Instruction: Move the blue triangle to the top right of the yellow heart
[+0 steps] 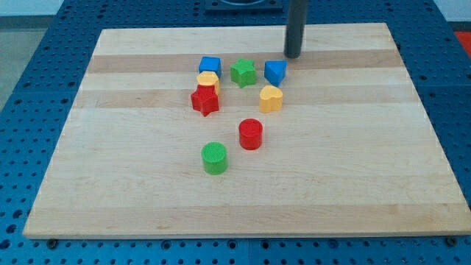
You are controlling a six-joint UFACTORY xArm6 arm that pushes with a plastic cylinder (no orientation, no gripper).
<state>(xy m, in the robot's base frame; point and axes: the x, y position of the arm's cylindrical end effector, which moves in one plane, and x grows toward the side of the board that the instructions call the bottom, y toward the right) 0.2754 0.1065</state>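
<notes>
Nearest sits the green cylinder point(214, 157); farther up, the blue triangle point(275, 72) lies just above the yellow heart point(271, 98), my tip point(294, 57) close above-right, holding nothing.

A pale wooden counter point(368, 184) with lengthwise plank stripes carries eight small blocks, all gathered in its upper middle. Along the view's top sit a blue cube point(210, 65), a green star point(243, 72) and the blue triangle point(275, 71). A yellow block point(208, 79) touches the red star point(205, 100) just below it. The yellow heart point(271, 98) lies just below the blue triangle. Lower down stand a red cylinder point(251, 134) and a green cylinder point(215, 157).
</notes>
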